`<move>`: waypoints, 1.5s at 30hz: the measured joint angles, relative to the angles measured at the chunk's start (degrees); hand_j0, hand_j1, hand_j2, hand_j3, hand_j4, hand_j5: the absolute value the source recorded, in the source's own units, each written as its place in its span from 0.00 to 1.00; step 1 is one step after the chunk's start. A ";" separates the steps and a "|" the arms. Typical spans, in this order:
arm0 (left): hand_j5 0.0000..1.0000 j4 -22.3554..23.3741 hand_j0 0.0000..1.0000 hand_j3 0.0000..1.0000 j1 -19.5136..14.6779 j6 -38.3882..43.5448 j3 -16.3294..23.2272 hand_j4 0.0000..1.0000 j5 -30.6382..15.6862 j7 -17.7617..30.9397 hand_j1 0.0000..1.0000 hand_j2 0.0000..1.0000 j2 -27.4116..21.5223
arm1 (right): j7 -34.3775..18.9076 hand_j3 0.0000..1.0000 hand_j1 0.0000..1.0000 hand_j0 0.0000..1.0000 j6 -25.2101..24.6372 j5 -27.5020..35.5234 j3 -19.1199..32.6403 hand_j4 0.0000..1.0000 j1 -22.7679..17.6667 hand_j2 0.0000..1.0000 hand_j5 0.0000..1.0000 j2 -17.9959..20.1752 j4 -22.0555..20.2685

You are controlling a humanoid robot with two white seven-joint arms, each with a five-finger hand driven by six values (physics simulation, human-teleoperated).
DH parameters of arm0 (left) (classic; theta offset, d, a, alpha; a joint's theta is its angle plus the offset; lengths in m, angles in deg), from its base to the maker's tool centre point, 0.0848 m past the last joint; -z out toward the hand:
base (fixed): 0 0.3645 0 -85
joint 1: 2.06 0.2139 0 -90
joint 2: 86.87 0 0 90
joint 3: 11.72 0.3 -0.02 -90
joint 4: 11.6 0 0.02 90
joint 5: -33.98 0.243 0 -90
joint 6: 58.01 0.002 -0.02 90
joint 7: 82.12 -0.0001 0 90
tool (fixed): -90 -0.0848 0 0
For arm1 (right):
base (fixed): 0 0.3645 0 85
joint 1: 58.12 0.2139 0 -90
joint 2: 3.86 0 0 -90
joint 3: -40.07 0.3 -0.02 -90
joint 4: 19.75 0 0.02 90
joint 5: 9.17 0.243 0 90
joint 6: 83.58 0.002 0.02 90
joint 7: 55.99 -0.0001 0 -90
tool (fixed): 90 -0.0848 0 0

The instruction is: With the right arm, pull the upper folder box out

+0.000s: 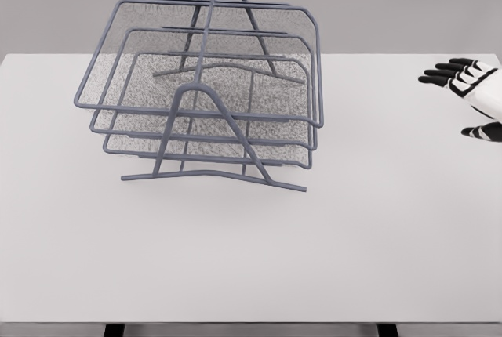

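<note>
A grey wire rack (205, 94) with three stacked mesh trays stands on the white table (251, 259), left of the middle. Its upper tray (212, 47) sits level in the frame, its right rim near x 405. My right hand (467, 86) shows at the far right edge, over the table's back right part, well apart from the rack. Its black-tipped fingers (447, 70) are spread and point left, holding nothing. The left arm is out of sight.
The rack's A-shaped front leg (235, 172) reaches toward me and its foot bar lies on the table. The table's front edge (251, 323) runs along the bottom of the picture.
</note>
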 measured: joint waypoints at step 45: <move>1.00 0.00 1.00 1.00 -0.09 0.00 -0.01 1.00 0.00 0.00 1.00 1.00 0.00 | -26.79 1.00 1.00 1.00 0.13 0.89 -21.15 1.00 34.19 1.00 1.00 -20.88 5.76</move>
